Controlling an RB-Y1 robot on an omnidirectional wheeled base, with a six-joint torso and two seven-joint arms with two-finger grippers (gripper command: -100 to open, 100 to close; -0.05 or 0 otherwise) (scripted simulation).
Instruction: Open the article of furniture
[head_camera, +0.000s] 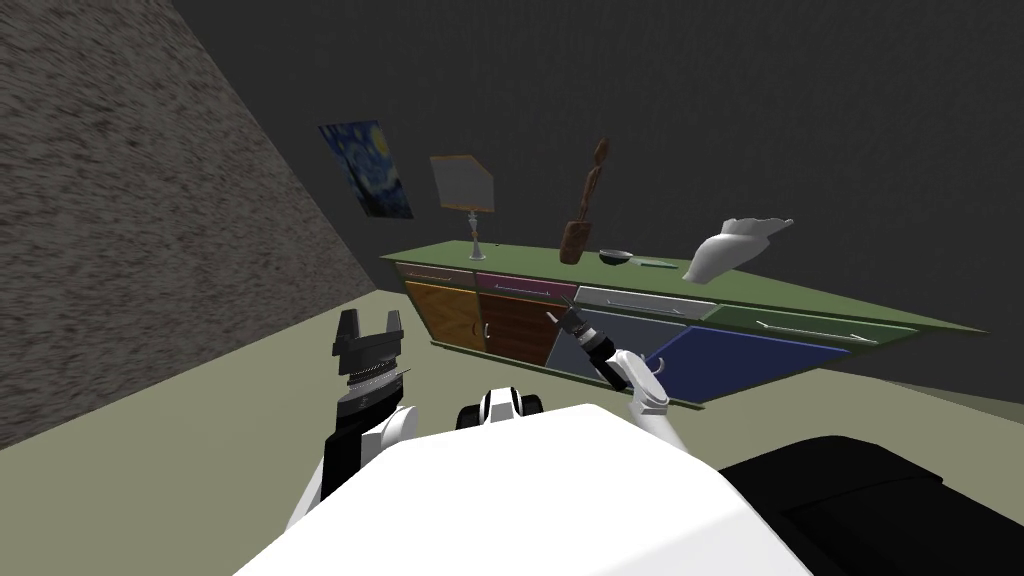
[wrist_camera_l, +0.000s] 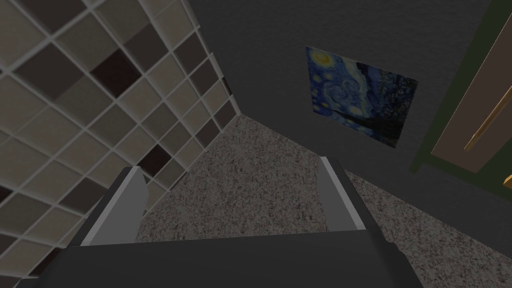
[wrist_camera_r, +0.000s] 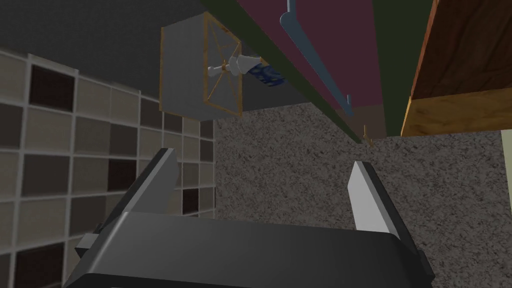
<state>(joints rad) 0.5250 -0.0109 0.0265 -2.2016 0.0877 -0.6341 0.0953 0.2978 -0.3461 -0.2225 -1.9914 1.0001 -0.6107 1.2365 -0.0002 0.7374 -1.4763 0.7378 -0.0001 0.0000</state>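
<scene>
Dark walls back a long green sideboard (head_camera: 520, 257) in the head view. The right tool (head_camera: 566, 319) hangs just before its brown and grey doors, and the left tool (head_camera: 369, 322) is well apart from it. Left wrist view: blades spread, gripping nothing (a blue painting (wrist_camera_l: 360, 95) beyond). Right wrist view: blades parted and empty, facing the maroon drawer's handle (wrist_camera_r: 315, 55) without touching it.

Dim, flat simulator light, dark walls, no cast shadows, wide-lens slant in head view
</scene>
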